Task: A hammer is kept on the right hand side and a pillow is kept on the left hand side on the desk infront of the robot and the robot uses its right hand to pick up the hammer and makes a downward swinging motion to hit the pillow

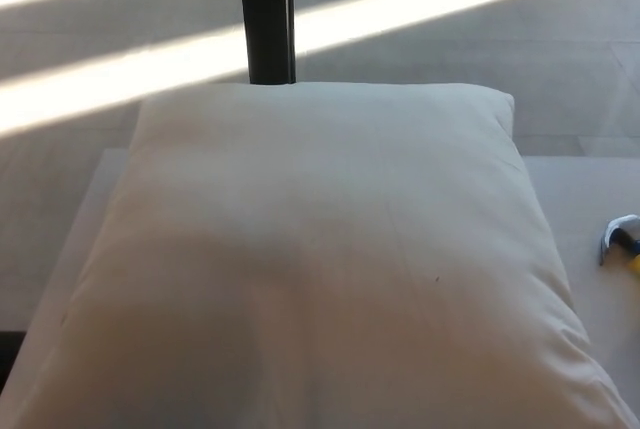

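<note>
Peeking in at the desk's (585, 184) right edge, the hammer (622, 241) shows only its steel head, seemingly top-heavy and best gripped on its unseen handle, while the soft pillow (320, 259) fills the desk and neither hand is in view.

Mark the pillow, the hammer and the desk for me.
pillow (320, 259): head view, middle of its top face.
hammer (620, 237): head view, metal head at right edge.
desk (590, 189): head view, bare top right of pillow.
</note>
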